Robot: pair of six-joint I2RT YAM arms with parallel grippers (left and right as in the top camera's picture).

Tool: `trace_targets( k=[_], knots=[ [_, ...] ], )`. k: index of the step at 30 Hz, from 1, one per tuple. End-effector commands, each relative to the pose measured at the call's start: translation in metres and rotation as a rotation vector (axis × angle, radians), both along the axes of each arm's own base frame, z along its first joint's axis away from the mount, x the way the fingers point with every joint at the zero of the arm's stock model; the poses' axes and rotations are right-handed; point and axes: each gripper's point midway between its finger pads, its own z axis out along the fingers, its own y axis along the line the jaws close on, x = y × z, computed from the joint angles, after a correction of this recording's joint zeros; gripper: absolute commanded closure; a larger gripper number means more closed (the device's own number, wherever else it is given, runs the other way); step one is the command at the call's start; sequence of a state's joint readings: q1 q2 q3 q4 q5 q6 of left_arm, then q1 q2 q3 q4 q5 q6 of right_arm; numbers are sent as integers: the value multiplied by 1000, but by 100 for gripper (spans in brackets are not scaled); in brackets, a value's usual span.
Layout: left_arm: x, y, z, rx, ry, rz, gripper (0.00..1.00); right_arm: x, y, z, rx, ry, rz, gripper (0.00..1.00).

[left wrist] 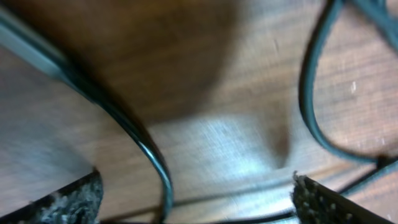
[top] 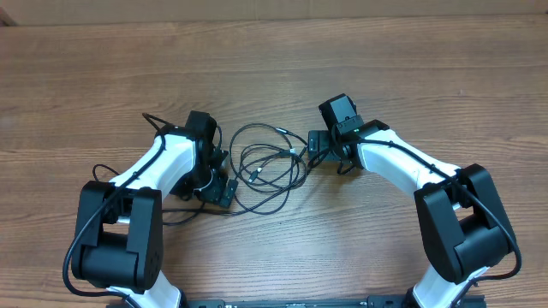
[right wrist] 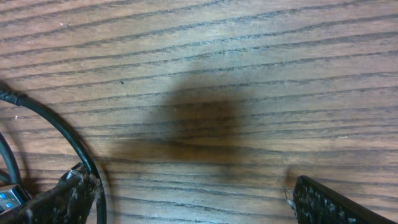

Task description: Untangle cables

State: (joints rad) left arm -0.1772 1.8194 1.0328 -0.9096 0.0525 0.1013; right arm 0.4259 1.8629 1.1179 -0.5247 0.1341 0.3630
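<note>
Two grippers, fingers spread wide, gripping nothing: left gripper (left wrist: 196, 200), right gripper (right wrist: 198, 198). One tangle of cables (top: 270, 167) mid-desk (top: 428, 68) between them, strand count unclear. Only the right wrist view shows a blue-tongued plug (right wrist: 7, 199).

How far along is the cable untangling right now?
Done: nothing visibly separated; the cables lie as overlapping loops in one pile on the table. In hand: nothing is gripped; the left gripper is open with one cable running between its fingers, and the right gripper is open over bare wood beside a cable. Left: pulling the loops apart into separate cables.
</note>
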Motion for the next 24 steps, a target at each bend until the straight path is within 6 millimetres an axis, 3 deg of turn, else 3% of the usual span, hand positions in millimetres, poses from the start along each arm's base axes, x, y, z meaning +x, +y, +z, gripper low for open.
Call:
trace_targets(
  k=[1, 4, 9, 14, 16, 18, 19, 24],
  knots=[
    [-17, 12, -40, 51, 75, -35, 0, -1, 0, -2, 4, 5, -3, 0],
    [-5, 21, -42, 101, 23, -81, 0, -1, 0, -2, 3, 5, -3, 0],
    [19, 17, -45, 62, -72, -212, 0, -1, 0, -2, 4, 6, -3, 0],
    [28, 7, -45, -21, -113, -304, 3, -1, 0, -2, 4, 6, -3, 0],
    [28, 3, -45, -48, -114, -300, 14, -1, 0, -2, 4, 6, -3, 0],
    [26, 2, -45, -56, -107, -299, 39, -1, 0, -2, 4, 6, -3, 0],
    [25, 2, -45, -56, -106, -299, 57, -1, 0, -2, 3, 6, -3, 0],
    [33, -1, -45, -62, -137, -300, 81, -1, 0, -2, 4, 6, -3, 0]
  ],
)
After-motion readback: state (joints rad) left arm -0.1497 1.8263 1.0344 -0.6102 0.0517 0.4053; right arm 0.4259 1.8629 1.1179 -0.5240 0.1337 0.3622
